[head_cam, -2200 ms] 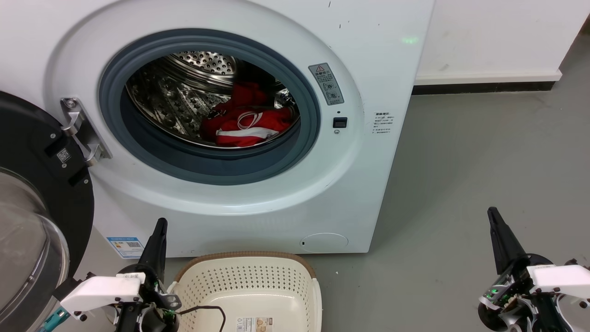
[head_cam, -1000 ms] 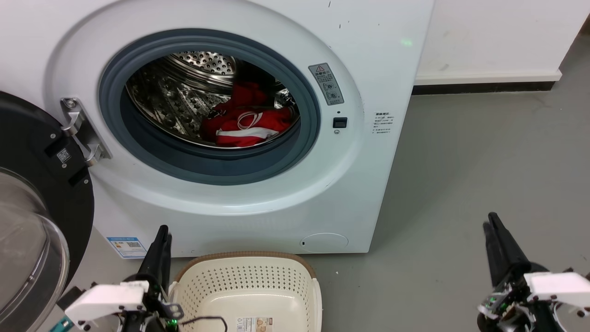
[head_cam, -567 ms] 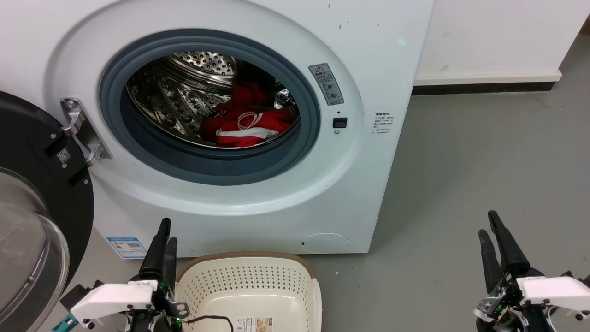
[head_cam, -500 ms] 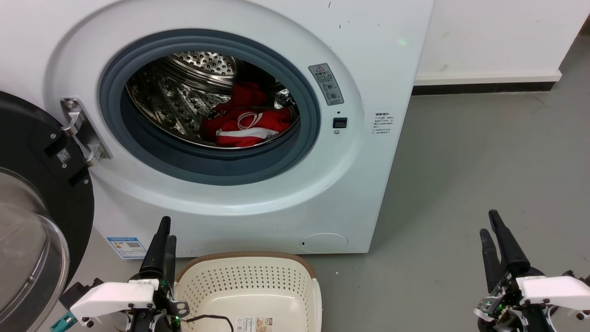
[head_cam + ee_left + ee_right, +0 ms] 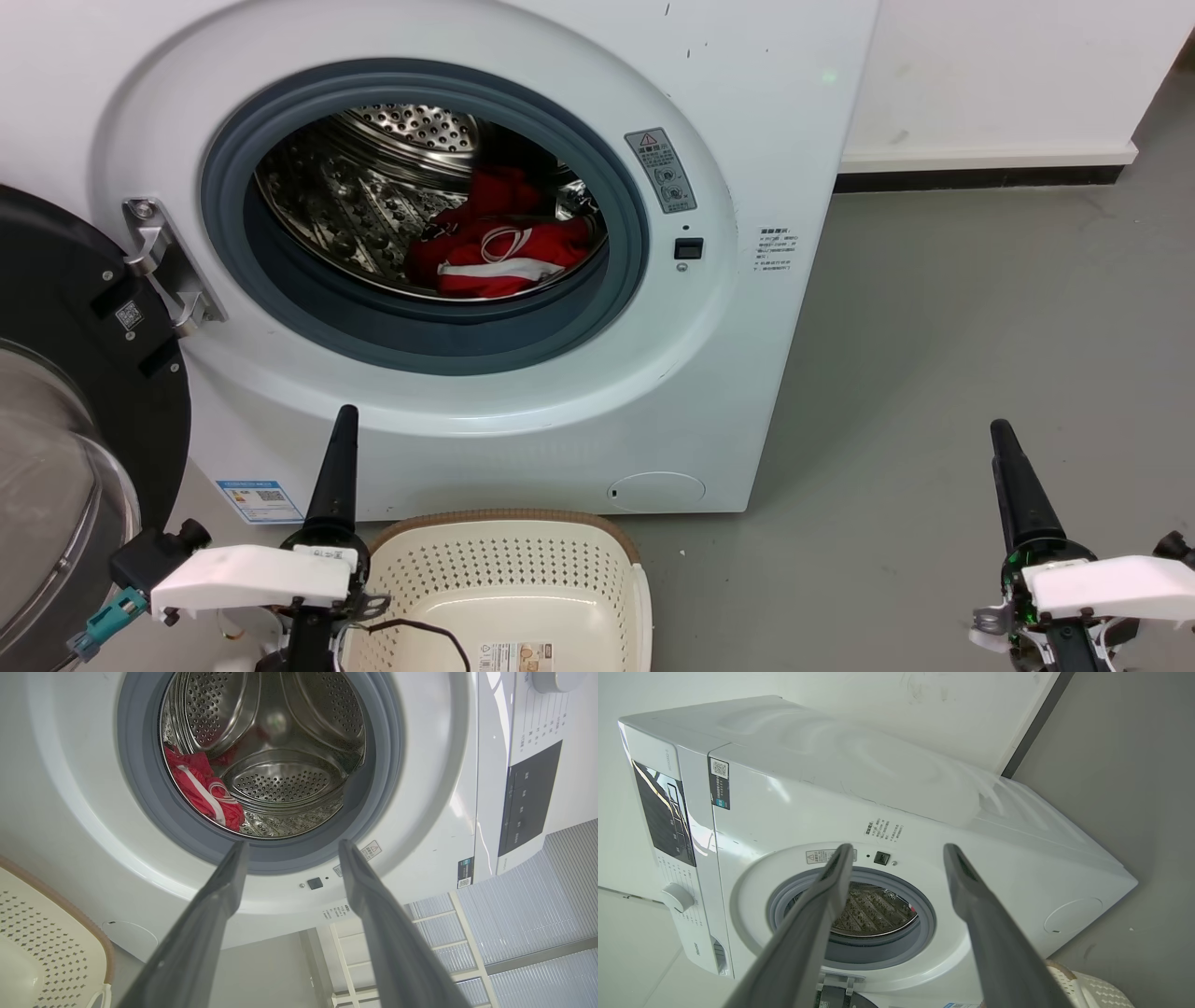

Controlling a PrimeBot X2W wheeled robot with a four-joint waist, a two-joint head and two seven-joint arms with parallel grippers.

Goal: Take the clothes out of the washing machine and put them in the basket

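Observation:
The red clothes [image 5: 499, 247] with white stripes lie inside the steel drum of the white washing machine [image 5: 709, 373], whose porthole is uncovered. In the left wrist view the clothes [image 5: 201, 788] sit at the drum's left side. The cream basket [image 5: 560, 551] stands on the floor in front of the washer, with no clothes in it. My left gripper [image 5: 346, 415] is low, just left of the basket and pointing up at the porthole; its fingers stand open [image 5: 292, 847] and hold nothing. My right gripper [image 5: 1001, 427] hovers over the floor to the washer's right, also open [image 5: 899, 849] and holding nothing.
The black-framed glass door [image 5: 65, 420] is swung wide at the left, close to my left arm. A thin black cable [image 5: 420, 630] hangs over the basket's near side. Grey floor [image 5: 980, 327] stretches right of the washer up to a white wall with a dark skirting [image 5: 980, 177].
My left gripper has risen toward the washer front and rolled, so its fingers overlap in the head view. The right gripper has rolled the same way and stayed at about the same height.

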